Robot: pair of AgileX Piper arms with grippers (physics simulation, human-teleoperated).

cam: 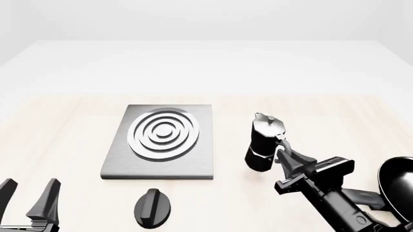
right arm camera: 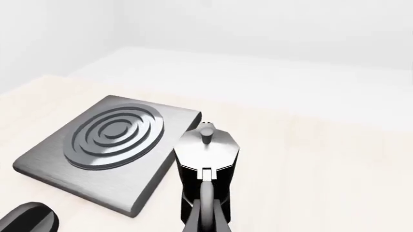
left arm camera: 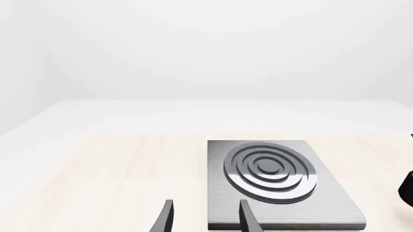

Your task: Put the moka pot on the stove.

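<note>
The moka pot (cam: 263, 143) is black with a silver lid and stands upright on the table, just right of the stove (cam: 161, 140). The stove is a flat grey plate with a ringed burner, and nothing is on it. My right gripper (cam: 283, 153) reaches in from the lower right, shut on the pot's black side handle. The right wrist view shows the pot (right arm camera: 206, 150) straight ahead, with the fingers (right arm camera: 206, 212) pinched together on the handle and the stove (right arm camera: 110, 145) beside it. My left gripper (cam: 29, 198) hangs open near the front left corner. In the left wrist view its fingers (left arm camera: 206, 217) frame the stove's near edge (left arm camera: 277, 179).
A black oval knob (cam: 153, 208) lies on the table in front of the stove, also visible as the knob (right arm camera: 26, 220) in the right wrist view. A black frying pan (cam: 400, 186) sits at the right edge, beside my right arm.
</note>
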